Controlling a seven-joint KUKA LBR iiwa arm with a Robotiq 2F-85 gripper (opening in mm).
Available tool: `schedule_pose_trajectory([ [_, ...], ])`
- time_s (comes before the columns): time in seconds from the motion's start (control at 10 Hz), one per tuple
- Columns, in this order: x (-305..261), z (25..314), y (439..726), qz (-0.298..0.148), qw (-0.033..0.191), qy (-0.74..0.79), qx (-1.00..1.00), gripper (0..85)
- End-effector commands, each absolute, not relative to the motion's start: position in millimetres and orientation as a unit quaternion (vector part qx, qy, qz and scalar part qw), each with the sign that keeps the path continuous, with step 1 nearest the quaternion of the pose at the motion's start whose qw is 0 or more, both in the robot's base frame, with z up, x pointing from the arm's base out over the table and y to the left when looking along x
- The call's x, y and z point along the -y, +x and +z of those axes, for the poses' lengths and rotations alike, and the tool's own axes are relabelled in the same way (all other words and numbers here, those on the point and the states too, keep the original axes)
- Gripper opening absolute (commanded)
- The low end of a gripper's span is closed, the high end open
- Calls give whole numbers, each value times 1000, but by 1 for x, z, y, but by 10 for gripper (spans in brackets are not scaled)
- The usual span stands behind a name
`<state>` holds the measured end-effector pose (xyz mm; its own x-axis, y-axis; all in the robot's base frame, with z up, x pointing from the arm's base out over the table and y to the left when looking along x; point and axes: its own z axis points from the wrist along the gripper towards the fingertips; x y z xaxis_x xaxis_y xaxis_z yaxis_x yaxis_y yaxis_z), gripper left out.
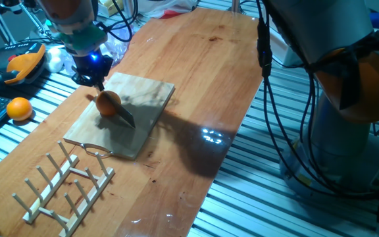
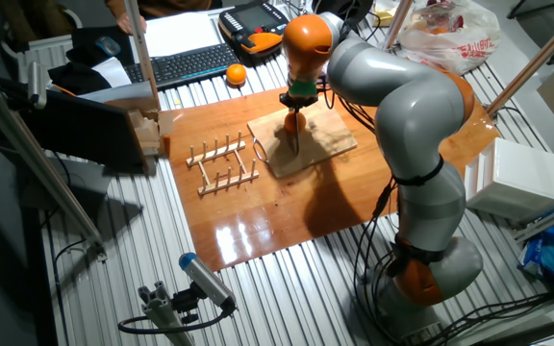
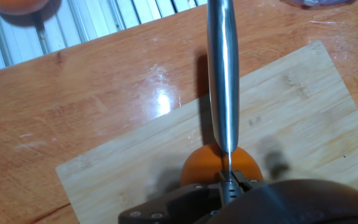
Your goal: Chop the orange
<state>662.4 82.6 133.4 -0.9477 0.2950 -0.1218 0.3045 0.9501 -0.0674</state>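
Observation:
The orange (image 1: pixel 108 103) sits on the wooden cutting board (image 1: pixel 151 92), near its back left part. My gripper (image 1: pixel 97 81) is directly above it and shut on a knife's blade, near the handle. The steel blade (image 1: pixel 126 118) slants down past the orange toward the board. In the hand view the blade (image 3: pixel 222 81) runs straight over the middle of the orange (image 3: pixel 199 169), which looks whole; how deep it sits I cannot tell. In the other fixed view the gripper (image 2: pixel 298 104) hides little of the orange (image 2: pixel 290 122).
A second whole orange fruit (image 1: pixel 19 108) lies off the board on the metal slats at the left. An orange-and-black handheld device (image 1: pixel 22 63) lies behind it. A wooden dish rack (image 1: pixel 64 187) stands in front of the board. A keyboard (image 2: pixel 186 63) lies beyond.

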Motion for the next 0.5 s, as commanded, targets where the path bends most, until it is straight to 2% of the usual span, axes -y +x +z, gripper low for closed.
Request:
schedule_pose_trajectory([
  [0.0, -83, 133, 663, -42, 55, 152, -986, 0],
  [0.4, -84, 127, 664, -38, 54, 151, -986, 0],
])
